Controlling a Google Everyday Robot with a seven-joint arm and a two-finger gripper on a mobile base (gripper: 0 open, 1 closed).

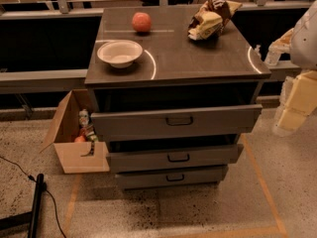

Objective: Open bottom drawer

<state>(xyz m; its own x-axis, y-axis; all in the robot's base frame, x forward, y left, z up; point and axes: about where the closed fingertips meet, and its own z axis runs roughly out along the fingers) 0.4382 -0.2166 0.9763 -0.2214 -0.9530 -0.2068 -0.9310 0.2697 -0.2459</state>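
The grey metal cabinet (pixel 198 58) stands in the middle of the camera view with three drawers. The bottom drawer (pixel 143 178), the lowest and smallest-fronted, has a small dark loop handle (pixel 175 177) and sticks out only slightly. The middle drawer (pixel 138 160) is pulled out a little further, and the top drawer (pixel 129 124) furthest. My gripper (pixel 291 112), pale yellow-white, hangs at the right edge of the view, to the right of the cabinet at about top-drawer height. It is apart from all drawers and holds nothing that I can see.
On the cabinet top are a white bowl (pixel 120 52), a red round fruit (pixel 141 22) and a crumpled snack bag (pixel 210 18). An open cardboard box (pixel 74 155) with items stands on the floor at the left. A black pole and cable (pixel 35 205) lie at the lower left.
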